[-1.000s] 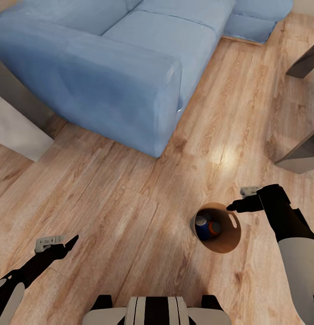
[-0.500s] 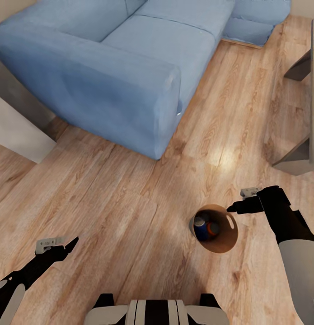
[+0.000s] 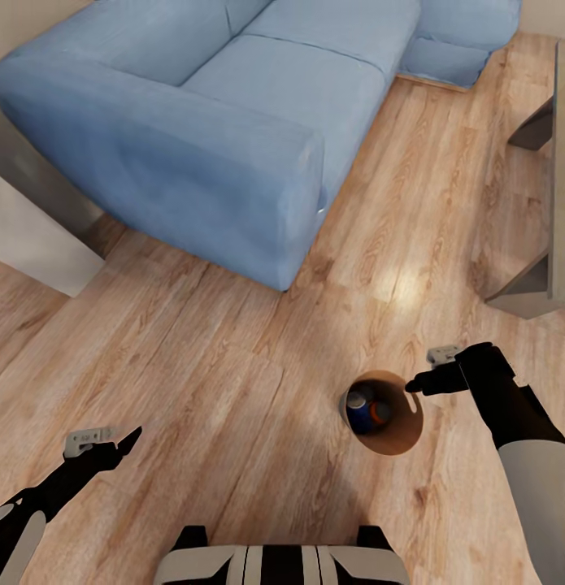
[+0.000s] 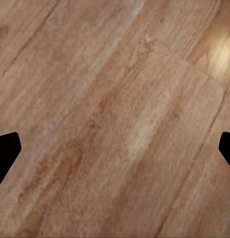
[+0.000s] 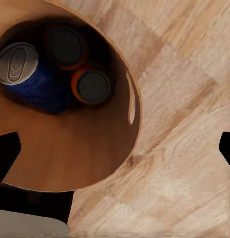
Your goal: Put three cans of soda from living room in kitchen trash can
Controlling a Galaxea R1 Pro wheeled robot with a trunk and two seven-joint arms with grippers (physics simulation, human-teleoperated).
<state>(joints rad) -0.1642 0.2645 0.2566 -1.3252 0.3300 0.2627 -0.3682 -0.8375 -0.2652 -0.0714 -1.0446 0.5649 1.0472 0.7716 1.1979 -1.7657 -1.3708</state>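
Lower right of the head view: the bin (image 3: 385,410) stands on the wood floor (image 3: 233,390), with all three cans inside — a blue can (image 5: 27,69) and two orange cans (image 5: 90,87) standing upright. The right gripper (image 3: 420,382) hangs spread and empty over its rim; the left gripper (image 3: 123,443), lower left, is spread too. Thin and light, the cans look smooth — easily dented; grip mid-body.

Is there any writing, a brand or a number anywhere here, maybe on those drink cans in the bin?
None can be read.
Blue can in the bin: its silver end bears an embossed oval, no letters legible.
Two orange cans: dark ends, no print visible.
Sofa and wood floor: no signs or labels.
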